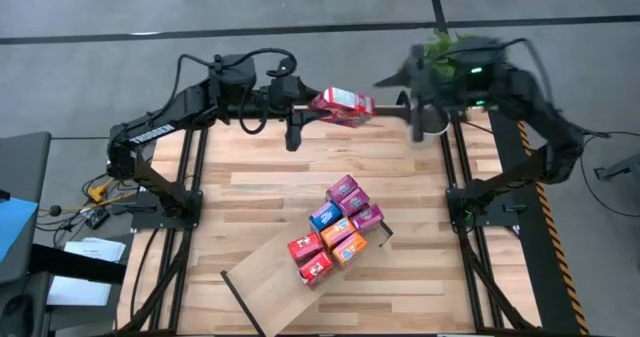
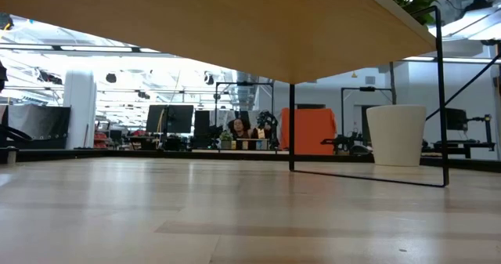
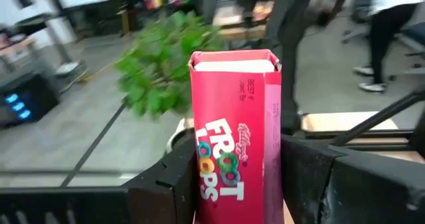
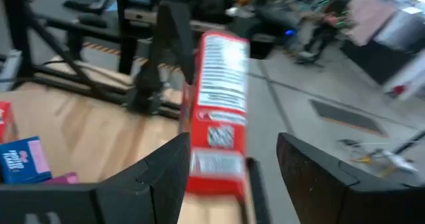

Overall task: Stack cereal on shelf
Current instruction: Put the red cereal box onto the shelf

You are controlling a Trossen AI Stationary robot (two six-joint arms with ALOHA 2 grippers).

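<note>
Left hand (image 1: 318, 110) clenching a red cereal box (image 1: 343, 103) above the counter's (image 1: 260, 182) far edge, right hand (image 1: 408, 105) spread wide just beside it, remaining boxes (image 1: 335, 229) clustering on the shelf (image 1: 275, 277)

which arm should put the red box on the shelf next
Left, probably. The left gripper is shut on the red Froot Loops box, held above the table's far edge. The right gripper is open just beside it, holding nothing.

Open-plan robotics lab. Grey floor marked with dark tape lines (image 1: 300, 29), rows of monitors (image 2: 176, 119) on distant benches, further robot rigs (image 2: 462, 131), seated person (image 2: 236, 128) at rear.
</note>
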